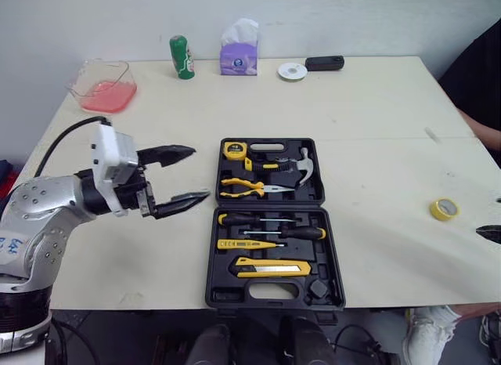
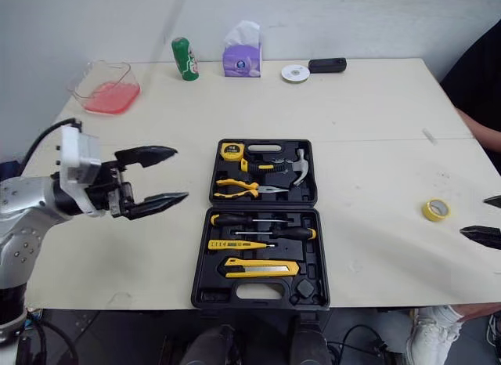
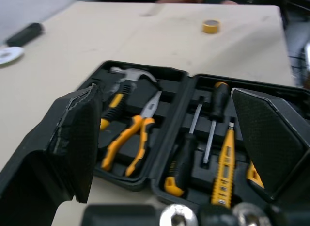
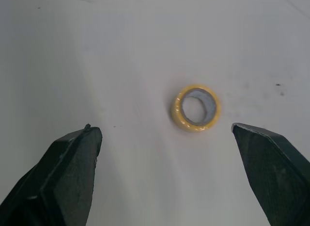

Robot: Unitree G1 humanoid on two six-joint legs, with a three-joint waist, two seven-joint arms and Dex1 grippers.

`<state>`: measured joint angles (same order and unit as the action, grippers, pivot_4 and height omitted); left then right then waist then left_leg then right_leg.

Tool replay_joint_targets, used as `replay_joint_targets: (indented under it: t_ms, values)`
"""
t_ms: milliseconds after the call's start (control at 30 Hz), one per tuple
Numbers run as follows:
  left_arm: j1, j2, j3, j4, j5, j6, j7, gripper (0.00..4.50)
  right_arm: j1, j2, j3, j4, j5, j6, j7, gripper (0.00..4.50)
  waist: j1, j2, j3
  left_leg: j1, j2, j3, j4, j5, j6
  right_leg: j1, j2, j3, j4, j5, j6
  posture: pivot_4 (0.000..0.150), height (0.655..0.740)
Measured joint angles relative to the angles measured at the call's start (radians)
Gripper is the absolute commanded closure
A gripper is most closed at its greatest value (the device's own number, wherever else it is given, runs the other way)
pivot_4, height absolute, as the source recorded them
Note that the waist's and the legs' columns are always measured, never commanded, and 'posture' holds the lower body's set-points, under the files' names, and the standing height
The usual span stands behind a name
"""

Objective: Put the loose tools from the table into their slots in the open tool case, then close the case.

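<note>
Biggest thing first: the pale counter [image 1: 376, 106] runs out of frame on the right, where a person [image 1: 477, 75] is cut off to just a dark sleeve and a bit of forearm. The tool case [image 1: 223, 290] lies open flat around mid-counter, close to the front edge. Its two halves sit one behind the other, so the long axis runs front to back, with the hinge crosswise and the carry handle at the near end. The tools in it mostly lie crosswise: hammer [image 1: 304, 165] and pliers [image 1: 246, 189] in the far half, screwdrivers [image 1: 305, 233] and a yellow knife [image 1: 274, 268] in the near half. In the left wrist view the black fingers hide the case's outer ends. The left arm comes in bent from the left with the forearm about level. The left gripper [image 1: 200, 174] hangs just beside the case's left side, pointing at it, spread wide with nothing in it. The right arm is mostly cut off. The right gripper [image 4: 162, 128] is spread just as wide, empty, aimed down at the yellow tape roll [image 4: 195, 108], which lies flat, hole up, well right of the case.
</note>
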<state>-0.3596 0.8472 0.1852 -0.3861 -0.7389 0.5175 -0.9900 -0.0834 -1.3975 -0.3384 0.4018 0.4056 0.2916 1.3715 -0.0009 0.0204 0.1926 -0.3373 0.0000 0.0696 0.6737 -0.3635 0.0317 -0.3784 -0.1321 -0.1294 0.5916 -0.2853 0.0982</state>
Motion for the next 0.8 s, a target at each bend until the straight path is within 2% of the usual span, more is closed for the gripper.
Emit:
replay_joint_targets:
  t_ms: [167,400,533,800]
  values:
    - [-0.037,-0.032,-0.087,-0.032,-0.036,0.037,-0.052,0.05,-0.19,0.01,0.201,-0.022,-0.08,0.043,0.043,0.0,0.006,-0.001,0.003,-0.006,0.0,-0.004,0.008,-0.001,0.0,-0.001,0.0,-0.003,-0.001,0.0,0.0,0.15,0.74]
    - [-0.051,-0.102,-0.207,-0.086,-0.006,0.029,-0.062,0.05,-0.495,0.103,0.448,0.189,-0.296,-0.024,0.101,0.0,0.009,-0.001,0.005,-0.008,-0.001,-0.004,0.01,0.0,0.001,-0.003,0.001,-0.002,0.0,0.001,0.001,0.15,0.74]
    - [-0.05,-0.107,-0.215,-0.108,-0.006,0.038,-0.066,0.05,-0.595,0.127,0.51,0.278,-0.377,-0.069,0.136,0.0,0.007,0.0,0.005,-0.018,-0.002,-0.003,0.012,0.002,0.001,-0.014,0.003,-0.002,0.007,0.001,0.001,0.15,0.74]
    - [-0.052,-0.135,-0.224,-0.11,0.002,0.037,-0.057,0.05,-0.717,0.18,0.566,0.444,-0.473,-0.121,0.155,0.0,0.006,-0.001,0.005,-0.018,-0.004,-0.003,0.012,0.003,0.003,-0.014,0.003,-0.002,0.009,0.001,0.001,0.15,0.74]
